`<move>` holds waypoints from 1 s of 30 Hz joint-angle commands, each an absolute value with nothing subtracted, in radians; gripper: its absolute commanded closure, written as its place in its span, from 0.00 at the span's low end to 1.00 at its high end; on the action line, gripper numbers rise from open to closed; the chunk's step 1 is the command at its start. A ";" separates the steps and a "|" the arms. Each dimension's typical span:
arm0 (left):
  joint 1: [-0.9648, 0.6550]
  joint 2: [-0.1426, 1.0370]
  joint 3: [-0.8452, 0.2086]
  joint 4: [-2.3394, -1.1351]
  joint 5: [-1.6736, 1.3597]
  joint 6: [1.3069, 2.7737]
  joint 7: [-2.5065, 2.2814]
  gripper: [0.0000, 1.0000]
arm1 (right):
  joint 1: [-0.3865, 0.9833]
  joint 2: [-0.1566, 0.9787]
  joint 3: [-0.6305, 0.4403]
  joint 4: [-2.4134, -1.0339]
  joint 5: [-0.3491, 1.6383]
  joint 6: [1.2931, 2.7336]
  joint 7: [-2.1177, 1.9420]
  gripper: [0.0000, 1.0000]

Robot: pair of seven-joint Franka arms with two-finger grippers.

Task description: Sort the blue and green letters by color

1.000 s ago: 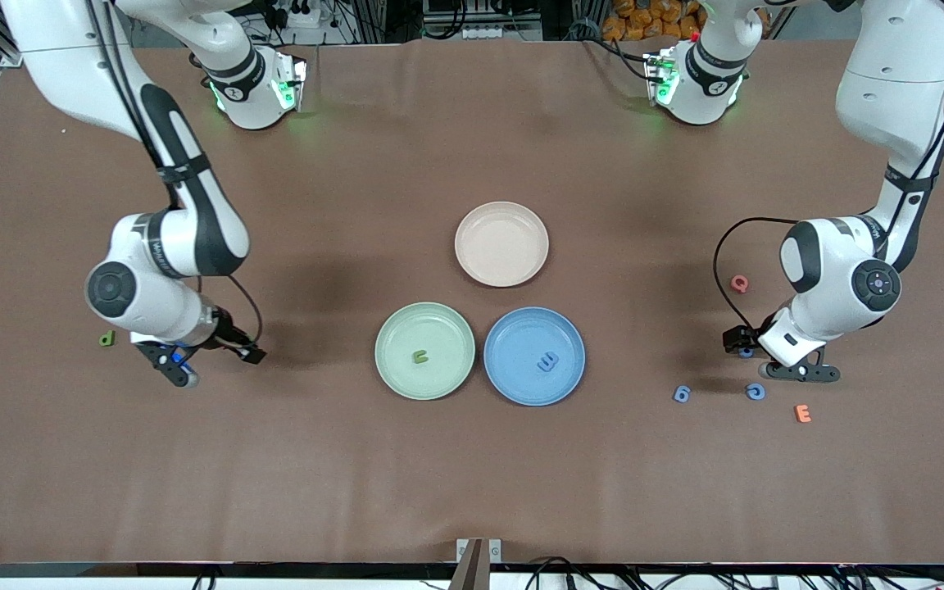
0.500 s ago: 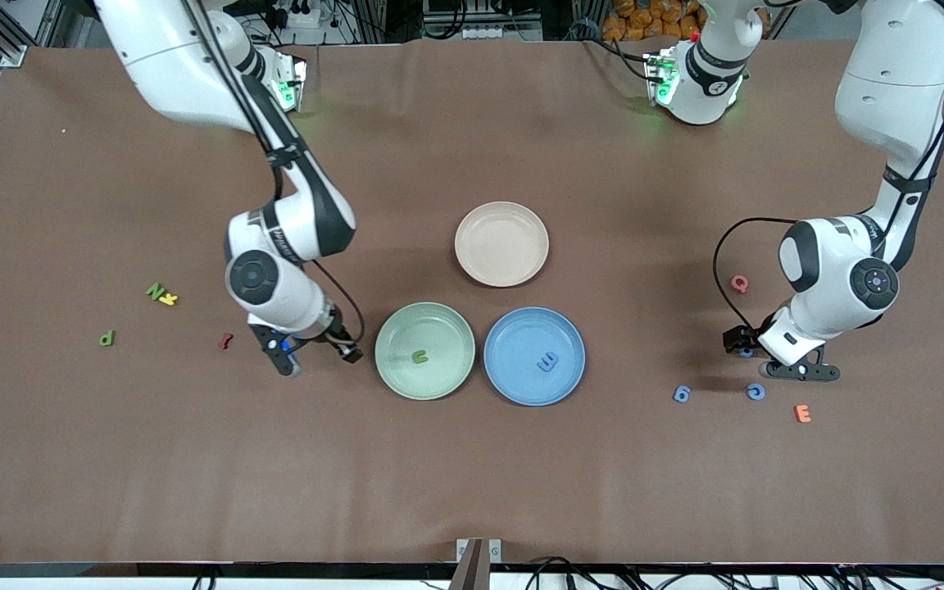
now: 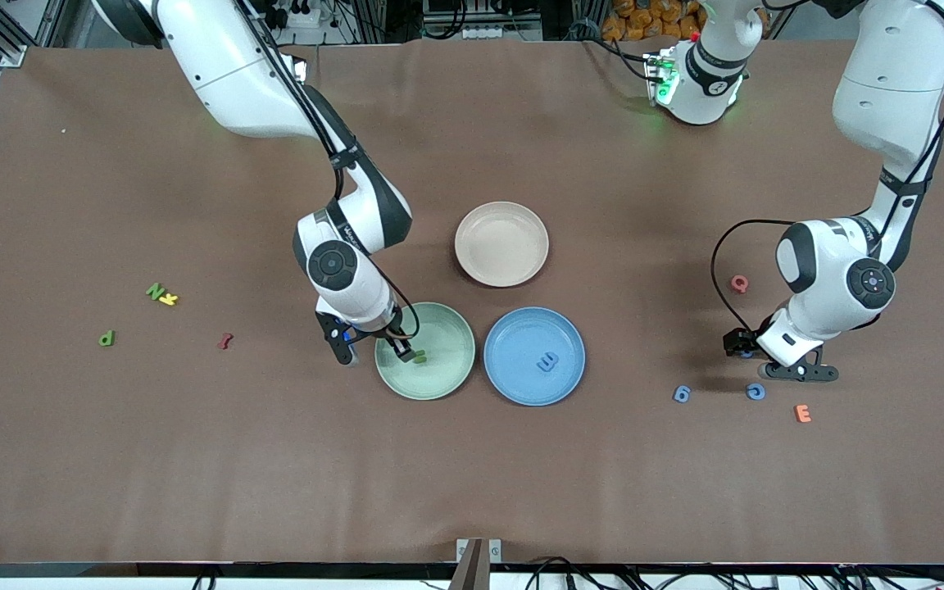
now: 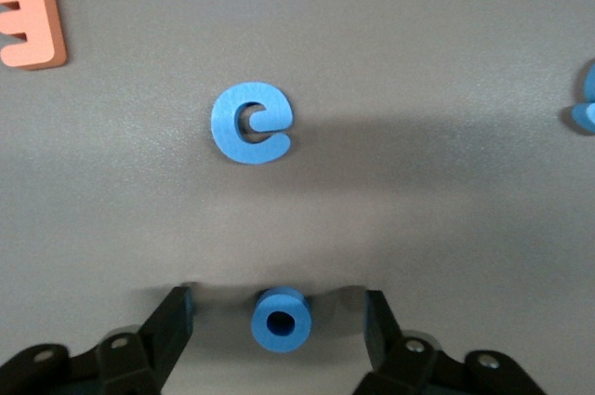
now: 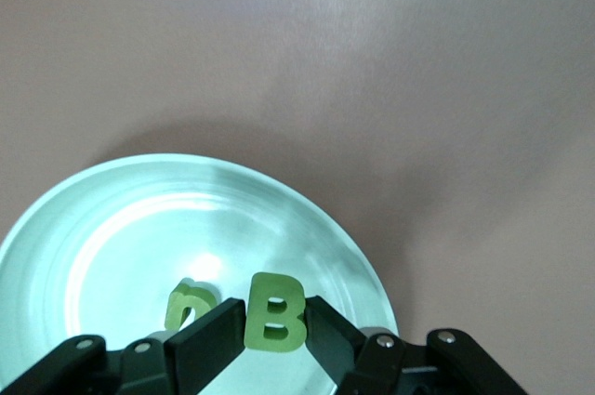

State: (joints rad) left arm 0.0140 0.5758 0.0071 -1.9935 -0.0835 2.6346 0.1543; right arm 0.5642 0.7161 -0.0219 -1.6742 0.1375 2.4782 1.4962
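Two grippers busy: right gripper (image 5: 270, 335), jaws clamped flat on a light, stiff green foam letter B (image 5: 271, 313), over the pale green round plate (image 3: 447, 328); left gripper (image 4: 279, 330), jaws apart, straddles a small blue ring-shaped letter (image 4: 279, 321) on the bench.

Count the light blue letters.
4. A blue E-shaped letter lies in the round blue plate; a blue 6 and a blue e lie beside the left claw; a blue ring-shaped letter sits between its fingers.
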 commanded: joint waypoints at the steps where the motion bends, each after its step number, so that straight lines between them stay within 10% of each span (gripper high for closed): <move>1: 0.014 0.571 0.005 -2.006 -0.115 2.657 0.155 0.25 | 0.563 0.730 -0.026 -1.651 0.147 2.476 1.525 0.13; 6: 0.011 0.569 0.005 -2.009 -0.115 2.657 0.155 0.28 | 0.557 0.721 -0.026 -1.651 0.146 2.470 1.523 0.00; 30: 0.002 0.557 0.005 -2.029 -0.117 2.671 0.153 0.42 | 0.290 0.505 -0.025 -1.746 0.133 2.207 1.011 0.00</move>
